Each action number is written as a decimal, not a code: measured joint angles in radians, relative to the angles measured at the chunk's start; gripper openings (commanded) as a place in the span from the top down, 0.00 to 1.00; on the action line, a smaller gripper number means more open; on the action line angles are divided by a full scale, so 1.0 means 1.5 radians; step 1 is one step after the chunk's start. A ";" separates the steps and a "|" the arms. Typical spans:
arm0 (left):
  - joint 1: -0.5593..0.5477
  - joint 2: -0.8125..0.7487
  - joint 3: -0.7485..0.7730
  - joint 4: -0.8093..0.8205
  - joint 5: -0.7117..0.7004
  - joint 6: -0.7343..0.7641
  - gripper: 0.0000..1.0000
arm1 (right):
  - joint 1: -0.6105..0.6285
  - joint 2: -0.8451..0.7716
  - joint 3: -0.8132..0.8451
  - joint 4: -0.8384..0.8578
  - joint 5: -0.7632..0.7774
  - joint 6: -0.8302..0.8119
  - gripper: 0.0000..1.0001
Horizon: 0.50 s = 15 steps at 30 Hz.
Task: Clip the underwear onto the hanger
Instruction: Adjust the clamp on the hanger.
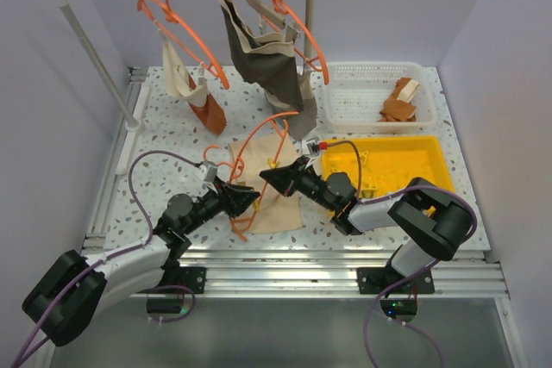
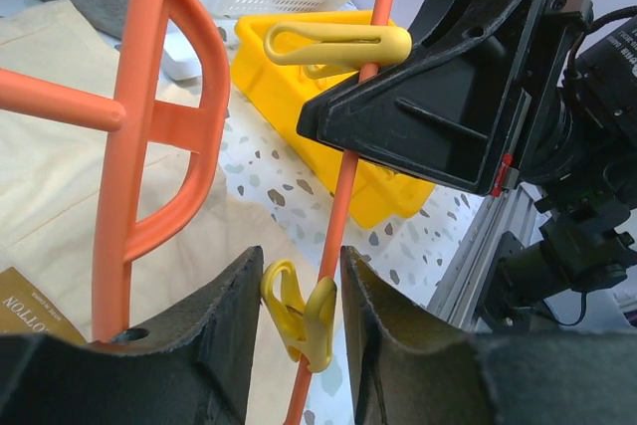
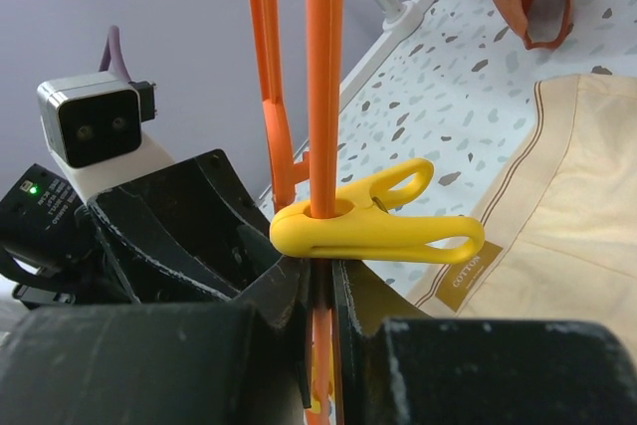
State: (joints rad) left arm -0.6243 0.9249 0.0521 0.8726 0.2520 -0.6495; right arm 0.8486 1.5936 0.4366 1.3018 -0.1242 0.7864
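On the underwear, a tag reads COTTON

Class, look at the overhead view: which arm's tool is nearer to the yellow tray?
Right. The right tool sits just left of the yellow tray, near its corner; the left tool is farther left, over the underwear.

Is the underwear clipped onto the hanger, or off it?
Off. The underwear lies flat on the table; the yellow clip on the hanger holds no cloth.
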 measured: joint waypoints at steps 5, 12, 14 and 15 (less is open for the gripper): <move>-0.001 0.009 0.000 0.002 -0.001 -0.001 0.73 | 0.000 0.000 -0.002 -0.002 0.001 0.000 1.00; -0.009 0.024 0.000 0.016 -0.001 -0.002 0.88 | 0.000 0.000 -0.003 -0.006 0.003 0.002 1.00; -0.013 0.026 0.000 0.019 -0.004 -0.003 0.93 | 0.000 0.000 -0.004 -0.006 0.005 0.005 1.00; -0.014 0.029 0.000 0.022 -0.005 -0.003 0.95 | 0.000 0.000 -0.004 -0.006 0.007 0.005 1.00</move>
State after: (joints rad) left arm -0.6453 0.9688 0.0521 0.9054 0.2451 -0.6533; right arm 0.8486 1.5936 0.4305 1.2930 -0.1139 0.7937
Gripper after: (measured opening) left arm 0.330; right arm 0.079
